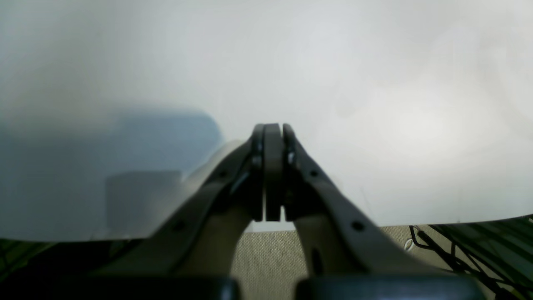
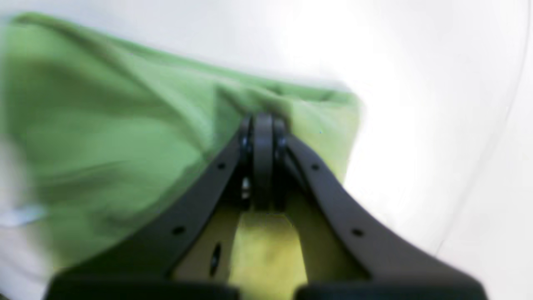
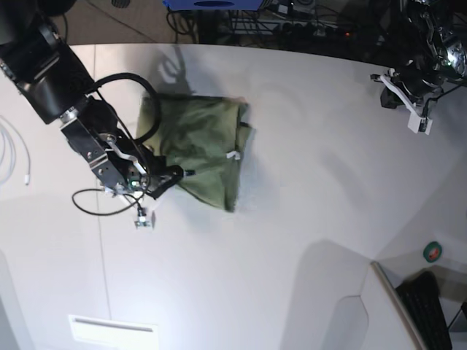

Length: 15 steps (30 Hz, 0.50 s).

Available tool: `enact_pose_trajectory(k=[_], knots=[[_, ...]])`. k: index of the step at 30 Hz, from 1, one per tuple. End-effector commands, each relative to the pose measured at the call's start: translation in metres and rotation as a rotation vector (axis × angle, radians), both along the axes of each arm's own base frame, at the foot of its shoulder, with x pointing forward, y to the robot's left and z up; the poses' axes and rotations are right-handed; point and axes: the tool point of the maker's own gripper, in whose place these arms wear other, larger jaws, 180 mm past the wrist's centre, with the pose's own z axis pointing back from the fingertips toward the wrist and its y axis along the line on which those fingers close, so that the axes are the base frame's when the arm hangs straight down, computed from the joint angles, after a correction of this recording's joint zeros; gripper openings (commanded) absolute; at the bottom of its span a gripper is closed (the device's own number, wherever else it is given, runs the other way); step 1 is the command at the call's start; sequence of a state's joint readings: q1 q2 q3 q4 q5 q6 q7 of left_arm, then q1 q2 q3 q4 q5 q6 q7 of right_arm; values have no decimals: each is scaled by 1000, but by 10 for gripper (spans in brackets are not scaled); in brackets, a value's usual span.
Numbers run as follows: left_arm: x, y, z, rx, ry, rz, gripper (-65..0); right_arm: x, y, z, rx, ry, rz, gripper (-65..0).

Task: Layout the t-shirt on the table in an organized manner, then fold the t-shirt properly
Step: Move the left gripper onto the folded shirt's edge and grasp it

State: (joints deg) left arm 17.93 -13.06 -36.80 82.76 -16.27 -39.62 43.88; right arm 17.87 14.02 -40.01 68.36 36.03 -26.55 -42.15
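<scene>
- Two arms are working over the white table (image 3: 306, 219), and going from left to right in the base view, a white cable (image 3: 14, 157) is lying at the table's left edge.
- The right gripper (image 3: 184, 173) is clenching the edge of the t-shirt (image 3: 204, 138); its jaws are pressed together on bunched green fabric in the wrist view.
- The t-shirt is sitting crumpled left of the table's centre, with a small white tag (image 3: 233, 154) showing; no writing on it is readable.
- The left gripper (image 1: 272, 137) is hanging at the far right, clenched on nothing, well apart from the t-shirt.
- A small green round object (image 3: 433, 252) is lying on the table's right side.
</scene>
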Motion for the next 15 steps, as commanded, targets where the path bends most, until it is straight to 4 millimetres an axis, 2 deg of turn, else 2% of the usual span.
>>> enact_pose_trajectory(k=[1,3,5,7,10,12,13,15], knots=[[11,-6,8,-2,-40,-35,-650,23,3,23,17,-79,1,-650],[21,-23,13,-2,-59,-98,-650,26,7,48,48,-130,35,-650],[34,-46,24,2,-93,-179,-650,26,4,76,94,-187,35,-650],[45,-77,34,-20,-139,-245,-650,23,-8,97,145,-221,-21,-650],[70,-121,50,-65,-207,-308,-650,19,-38,111,185,-249,-136,-650],[84,-147,55,-90,-207,-347,-650,14,-58,110,184,-252,-201,-650],[92,-162,57,-105,-206,-376,-566,12,-73,109,167,-253,-226,-650],[107,-199,61,-147,-215,-445,-326,8,-94,107,131,-252,-250,-650]])
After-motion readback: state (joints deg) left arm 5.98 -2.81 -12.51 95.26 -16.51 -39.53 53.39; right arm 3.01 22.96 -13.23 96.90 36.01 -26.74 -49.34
